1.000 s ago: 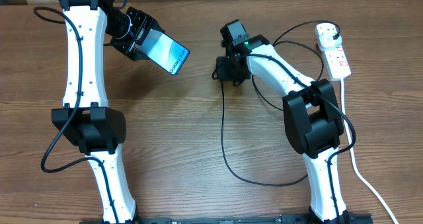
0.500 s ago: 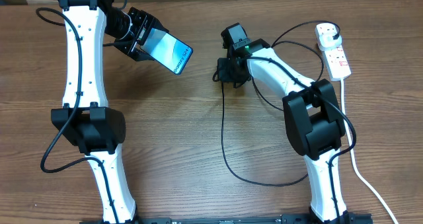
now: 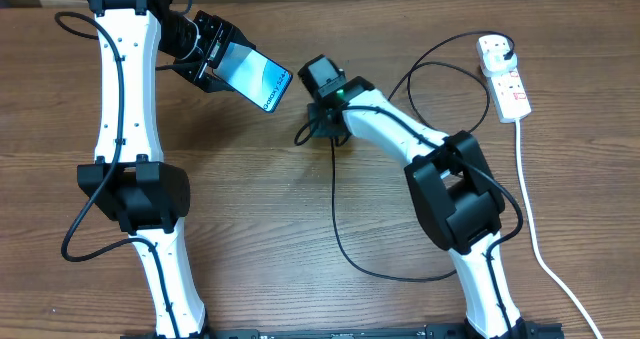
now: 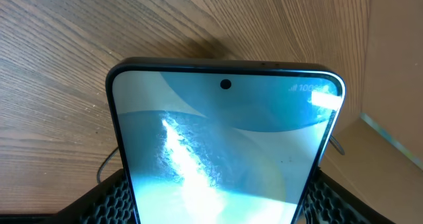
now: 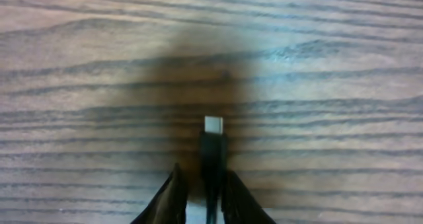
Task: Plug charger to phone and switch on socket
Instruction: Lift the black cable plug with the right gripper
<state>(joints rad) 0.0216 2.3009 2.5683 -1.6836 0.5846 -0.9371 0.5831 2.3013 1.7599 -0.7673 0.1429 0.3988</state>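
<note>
My left gripper point(image 3: 215, 64) is shut on the phone point(image 3: 254, 77), held tilted above the table at the back left; its blue-teal screen point(image 4: 225, 151) fills the left wrist view between my black fingers point(image 4: 109, 201). My right gripper point(image 3: 310, 129) is closing on the charger connector point(image 5: 213, 151), its silver tip pointing away over the wood. It sits just right of and below the phone's lower end. The thin black charger cable point(image 3: 337, 209) loops down the table and back up to the black plug in the socket point(image 3: 503, 74), a white power strip at the back right.
The socket's thick white cord point(image 3: 530, 219) runs down the right edge of the table. A cardboard box corner point(image 4: 396, 138) shows in the left wrist view. The table is bare wood elsewhere.
My right gripper has moved left to the charger connector, closer to the phone's lower end. The left gripper and the phone have nudged slightly right.
</note>
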